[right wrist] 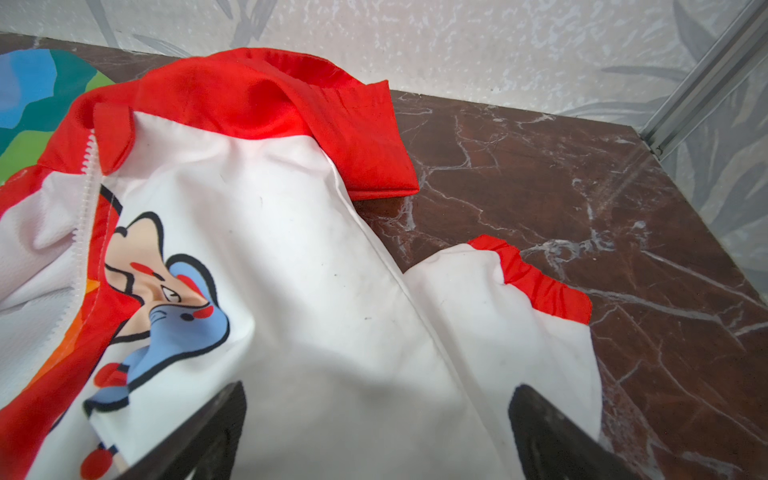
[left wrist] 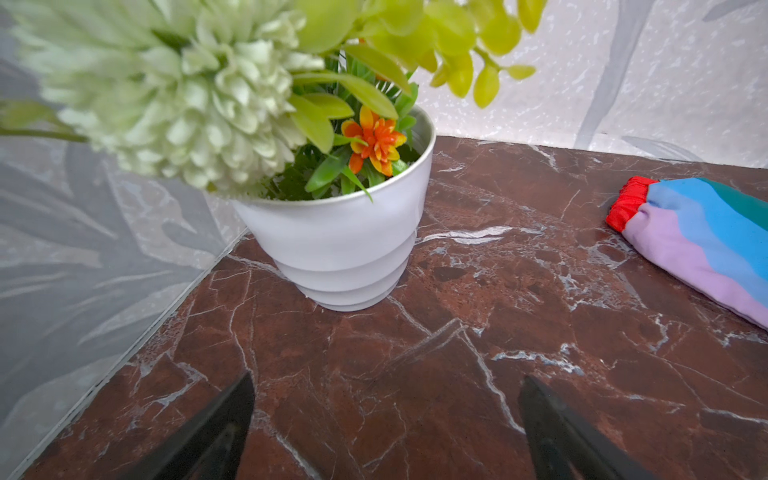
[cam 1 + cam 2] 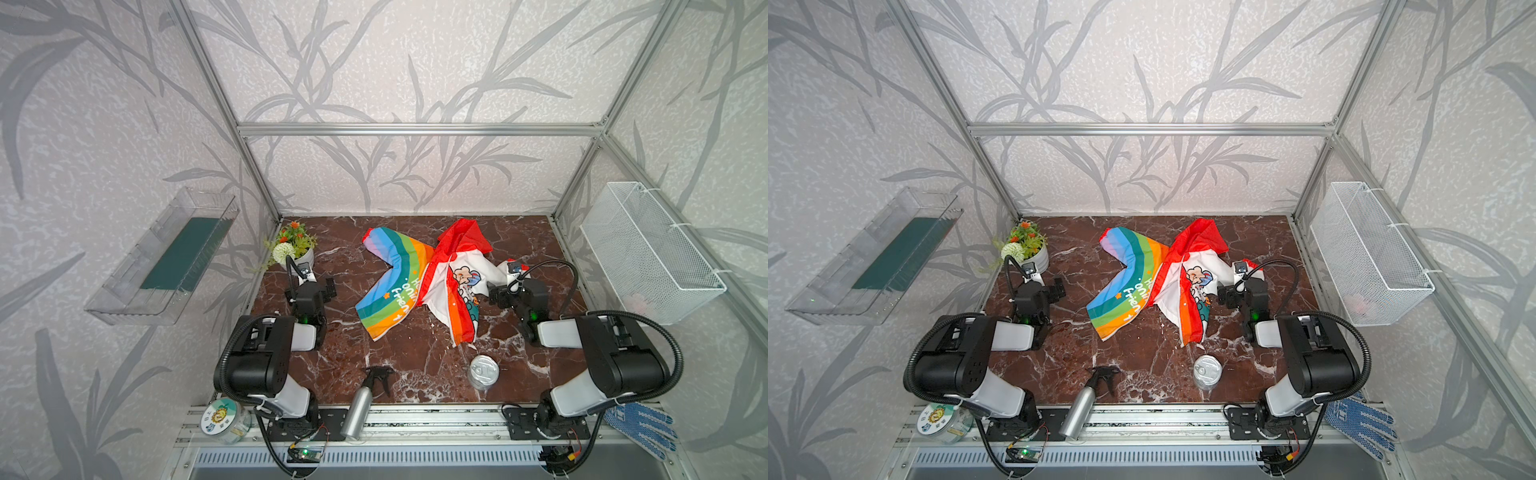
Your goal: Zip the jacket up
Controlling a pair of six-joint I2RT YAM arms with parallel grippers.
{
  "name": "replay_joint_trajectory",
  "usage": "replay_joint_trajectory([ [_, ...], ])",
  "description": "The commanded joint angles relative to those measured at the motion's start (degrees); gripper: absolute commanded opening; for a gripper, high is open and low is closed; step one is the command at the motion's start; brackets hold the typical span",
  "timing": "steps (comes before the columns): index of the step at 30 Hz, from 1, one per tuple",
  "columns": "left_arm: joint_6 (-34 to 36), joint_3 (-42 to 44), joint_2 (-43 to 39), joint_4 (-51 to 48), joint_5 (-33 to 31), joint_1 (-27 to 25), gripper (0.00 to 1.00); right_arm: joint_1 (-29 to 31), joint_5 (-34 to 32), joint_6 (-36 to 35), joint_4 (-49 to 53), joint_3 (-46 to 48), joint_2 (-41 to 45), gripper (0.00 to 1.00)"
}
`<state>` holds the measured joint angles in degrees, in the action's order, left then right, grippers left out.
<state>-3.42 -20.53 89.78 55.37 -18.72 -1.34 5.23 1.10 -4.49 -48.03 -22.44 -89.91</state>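
Note:
The jacket [image 3: 415,282] [image 3: 1142,286] lies crumpled and unzipped on the brown marble table in both top views, one rainbow sleeve [image 2: 706,241] stretched to the left and the red hood at the back. My right gripper [image 3: 513,286] [image 3: 1239,289] [image 1: 378,390] is open and hovers over the jacket's white cartoon panel [image 1: 291,270], nothing between its fingers. The white zipper teeth [image 1: 85,199] run along a red front edge. My left gripper [image 3: 312,286] [image 3: 1040,286] [image 2: 386,386] stands open over bare marble, well left of the jacket, facing the flower pot.
A white flower pot [image 3: 301,257] [image 2: 345,249] stands at the back left corner. A metal spray bottle [image 3: 361,407] and a tin can [image 3: 483,370] lie near the front. A blue dotted glove [image 3: 642,428], a wire basket [image 3: 648,253] and a clear tray [image 3: 166,257] are off the table.

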Motion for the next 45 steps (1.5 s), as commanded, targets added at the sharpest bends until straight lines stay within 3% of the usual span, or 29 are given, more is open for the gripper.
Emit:
replay_joint_trajectory([
  [1, 1.19, 0.39, -1.23, 1.79, -5.88, -2.31, 0.99, 0.39, -2.27, 0.07, -2.37, -0.17, 2.02, 0.99],
  [2, 3.06, 1.66, -2.05, 4.67, -6.83, -3.49, 0.99, 1.1, -4.61, -0.07, -4.05, 0.74, 3.64, 0.99],
  [3, 5.9, 1.97, -4.25, 5.75, -17.28, -7.45, 0.99, 3.3, -7.12, -1.93, 1.32, 0.35, 9.02, 0.99],
  [4, 10.27, 0.35, -8.62, 2.36, -25.04, -11.44, 0.99, 7.13, -12.56, -3.42, 14.93, -2.78, 16.16, 0.99],
  [5, 13.46, -1.81, -13.1, -4.92, -23.7, -13.5, 0.99, 10.52, -17.27, -2.47, 29.53, -7.52, 21.55, 0.99],
  [6, 12.79, -6.05, -18.08, -18.42, -20.31, -14.28, 0.99, 13.92, -20.6, 1.45, 42.71, -12.76, 25.68, 0.99],
  [7, 8.31, -11.86, -22.04, -34.5, -16.82, -14.13, 0.99, 17.43, -23.58, 5.97, 52.19, -16.57, 28.2, 0.99],
  [9, 0.9, -21.45, -25.3, -55.71, -10.54, -13.61, 0.99, 24.96, -27.95, 13.84, 65.06, -21.84, 30.31, 0.99],
  [12, -8.95, -28.11, -26.32, -69.63, 0.0, -13.64, 0.99, 37.09, -32.67, 20.34, 74.01, -26.12, 28.56, 0.99],
  [14, -12.27, -30.91, -25.53, -76.09, 8.31, -13.64, 0.99, 41.53, -31.28, 29.19, 80.33, -30.51, 25.15, 0.99],
  [20, -17.91, -33.96, -21.81, -88.16, 21.03, -13.6, 0.95, 45.59, -13.48, 44.52, 78.88, -36.77, 14.02, 0.99],
  [26, -24.59, -27.01, -21.01, -85.77, 29.53, -13.59, 0.89, 45.4, -9.29, 48.89, 69.86, -35.13, 10.4, 0.99],
  [29, -26.9, -22.96, -19.6, -81.55, 34.15, -13.53, 0.86, 45.21, -7.67, 49.0, 70.34, -36.97, 8.04, 0.99],
  [31, -27.78, -20.64, -17.58, -78.63, 37.37, -13.63, 0.79, 45.2, -6.4, 49.33, 70.66, -37.92, 6.6, 0.99],
  [38, -28.04, -18.43, -14.09, -76.71, 39.74, -13.64, 0.7, 44.75, -3.27, 52.48, 67.13, -37.37, 3.99, 0.99],
  [45, -27.33, -16.72, -11.75, -75.2, 36.35, -14.32, 0.61, 44.17, -2.99, 54.0, 66.75, -36.86, 3.45, 0.99],
])
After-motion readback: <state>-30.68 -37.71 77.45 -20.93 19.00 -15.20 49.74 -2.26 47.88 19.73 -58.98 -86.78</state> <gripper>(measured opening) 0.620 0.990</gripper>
